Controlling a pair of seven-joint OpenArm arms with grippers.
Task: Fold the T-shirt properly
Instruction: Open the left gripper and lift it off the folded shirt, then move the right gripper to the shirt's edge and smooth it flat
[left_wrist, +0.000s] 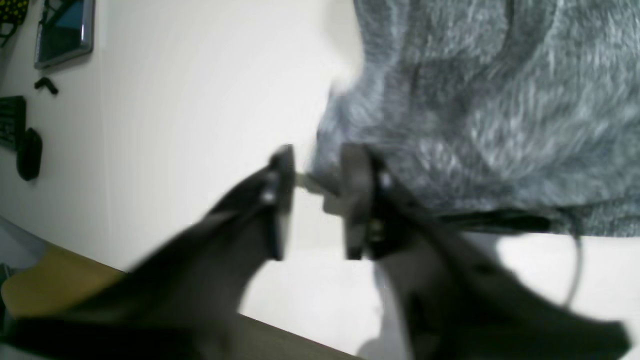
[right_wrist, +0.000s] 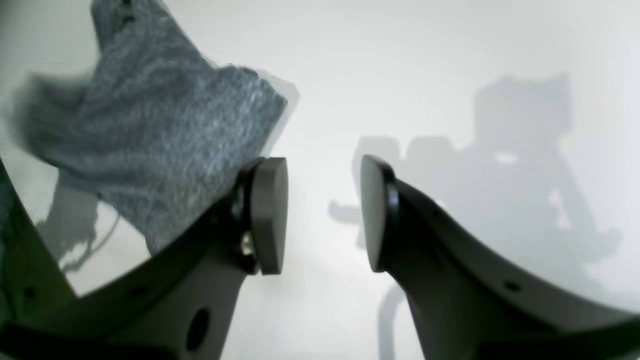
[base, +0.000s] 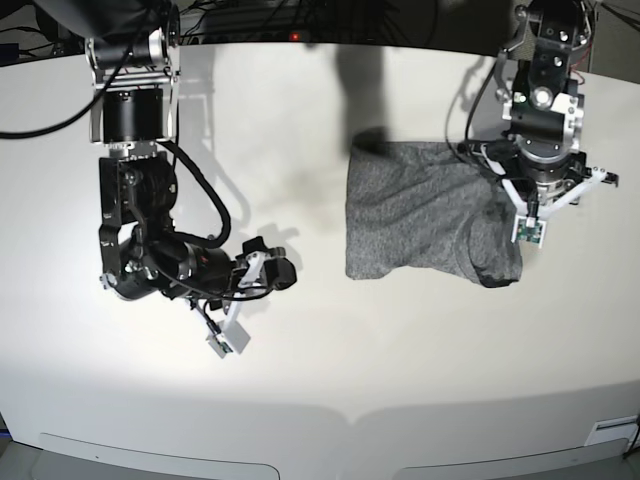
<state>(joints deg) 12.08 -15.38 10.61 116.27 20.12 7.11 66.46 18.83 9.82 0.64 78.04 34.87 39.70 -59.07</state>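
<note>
The charcoal-grey T-shirt (base: 420, 215) lies as a wrinkled, roughly square bundle on the white table, right of centre in the base view. My left arm (base: 540, 150) stands over its right edge. In the blurred left wrist view my left gripper (left_wrist: 317, 200) has its jaws apart at the shirt's (left_wrist: 490, 110) edge, and nothing is clearly held. My right gripper (right_wrist: 324, 215) is open and empty above bare table. It sits left of the shirt (right_wrist: 160, 130), well apart from it in the base view (base: 265, 270).
The white table (base: 320, 380) has a curved front edge. Cables (base: 300, 15) run along its back. The left wrist view shows a screen (left_wrist: 65, 30), a black mouse (left_wrist: 29, 154) and a keyboard (left_wrist: 11, 122) off to the side.
</note>
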